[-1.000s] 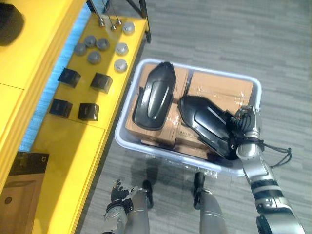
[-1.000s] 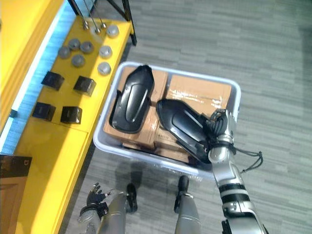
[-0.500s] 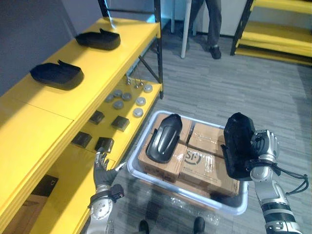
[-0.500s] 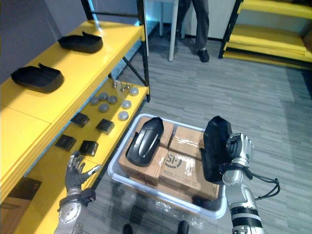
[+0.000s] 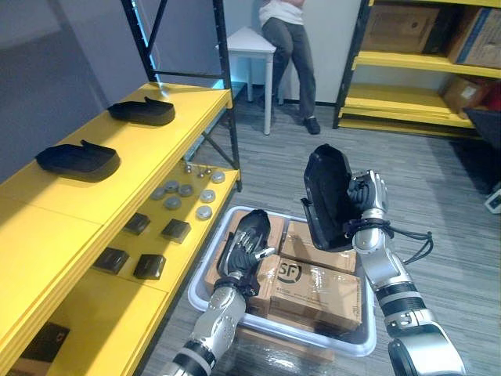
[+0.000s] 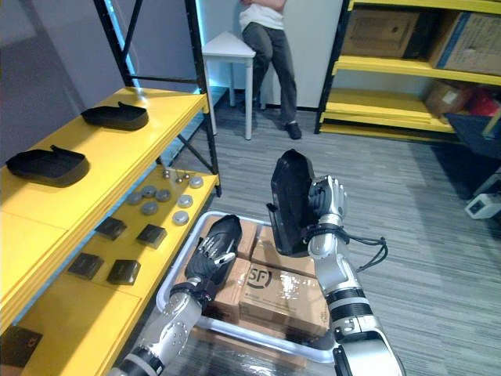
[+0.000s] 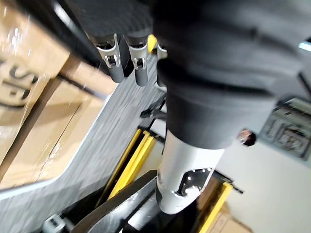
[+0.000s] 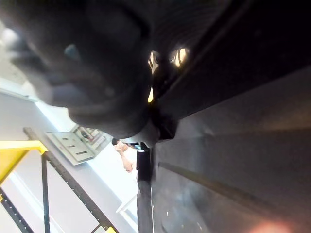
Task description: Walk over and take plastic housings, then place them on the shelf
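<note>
Right hand (image 5: 366, 205): fingers curled round the edge of a black plastic housing (image 5: 325, 196), held upright in the air above the white bin (image 5: 356, 343)
Left hand (image 5: 244, 262): fingers fairly straight and spread, in the air above a second housing (image 5: 252, 225) that lies on the cardboard cartons (image 5: 317, 288) in the bin
Yellow shelf (image 5: 47, 211): a near housing (image 5: 78, 159) and a far housing (image 5: 142, 112) lie on its top level, well apart
Lower level: grey round caps (image 5: 184, 192), small black blocks (image 5: 149, 266)
Print: a dark mark on the top of one carton
</note>
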Motion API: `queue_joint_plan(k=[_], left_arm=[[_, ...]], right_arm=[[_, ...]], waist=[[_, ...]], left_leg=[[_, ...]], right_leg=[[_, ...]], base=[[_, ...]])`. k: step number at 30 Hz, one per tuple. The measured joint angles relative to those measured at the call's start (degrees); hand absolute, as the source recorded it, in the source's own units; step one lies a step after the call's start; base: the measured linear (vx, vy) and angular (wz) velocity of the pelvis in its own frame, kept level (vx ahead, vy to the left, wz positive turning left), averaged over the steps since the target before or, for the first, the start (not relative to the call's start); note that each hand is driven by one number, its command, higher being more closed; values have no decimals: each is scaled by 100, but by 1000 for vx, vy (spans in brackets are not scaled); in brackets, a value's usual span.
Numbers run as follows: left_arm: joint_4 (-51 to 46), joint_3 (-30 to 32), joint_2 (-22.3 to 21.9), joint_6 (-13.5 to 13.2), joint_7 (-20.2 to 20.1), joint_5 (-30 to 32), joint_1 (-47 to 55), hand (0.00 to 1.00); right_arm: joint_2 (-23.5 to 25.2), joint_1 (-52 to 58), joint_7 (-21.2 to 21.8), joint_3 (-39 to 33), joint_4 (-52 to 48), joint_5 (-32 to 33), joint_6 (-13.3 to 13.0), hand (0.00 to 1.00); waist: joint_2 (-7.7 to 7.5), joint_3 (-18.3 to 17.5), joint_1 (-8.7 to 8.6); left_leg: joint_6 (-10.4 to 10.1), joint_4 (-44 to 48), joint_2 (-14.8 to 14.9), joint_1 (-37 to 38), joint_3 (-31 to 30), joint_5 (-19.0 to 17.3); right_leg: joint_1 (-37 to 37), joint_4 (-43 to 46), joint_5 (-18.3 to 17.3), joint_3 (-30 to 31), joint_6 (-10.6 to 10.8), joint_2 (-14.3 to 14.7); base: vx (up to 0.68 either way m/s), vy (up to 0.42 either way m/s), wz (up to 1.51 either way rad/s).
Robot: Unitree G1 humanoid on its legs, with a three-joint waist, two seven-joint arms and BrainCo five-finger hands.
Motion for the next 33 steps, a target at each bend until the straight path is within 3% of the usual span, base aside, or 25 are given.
queue_joint_plan(k=[4,8,13,18,19,24,28,33], left_arm=[[532,40,-63,84,26,-172,-467,0],[811,150,-184,117,53,-540,-809,0],[814,273,-286,99,12,-1206,-1068,0],[892,318,-306,89,-15,-1469,-1099,0],[892,322,-289,77,-34,-1609,-1098,100],[889,310,-274,20,-66,-1866,-1079,100],[754,379,-279,-177,-61,-2035,-947,100],[-8,600,-358,-385,-31,-2071,-238,100]], right_arm=[[209,5,2,295,-331,0,55,100],[393,69,7,550,-698,0,54,100],[661,273,100,1124,-1073,103,-36,100],[810,705,170,1429,-1516,126,-149,100],[809,775,170,1433,-1533,137,-215,100],[799,1051,169,1439,-1790,248,-327,100],[785,1302,164,1456,-2011,273,-389,100],[776,1655,156,1636,-2271,414,-687,100]], waist=[[-9,-6,-212],[-37,-19,-296],[-121,-67,-347],[-175,-101,-345],[-195,-114,-355],[-201,-117,-374],[-205,-119,-380],[-210,-125,-391]], left_leg=[[-7,-62,8,106,217,-2],[-46,-94,34,221,392,-32],[-71,-99,72,269,542,-49],[-82,-103,65,317,599,-60],[-82,-103,65,325,600,-60],[-88,-104,68,397,603,-66],[-89,-103,68,396,595,-67],[-83,-66,65,279,429,-62]], right_leg=[[-26,-59,69,190,4,37],[-40,-59,80,366,4,89],[-88,-61,107,511,-12,141],[-83,-64,122,588,-3,144],[-79,-65,123,591,-3,144],[-11,-70,128,594,-4,145],[-8,-71,128,588,-4,143],[23,-70,126,388,-2,107]], base=[[-4,16,-30],[14,13,-24],[1,0,-15],[-6,6,-6],[0,0,0],[0,0,0],[0,0,0],[-8,0,17]])
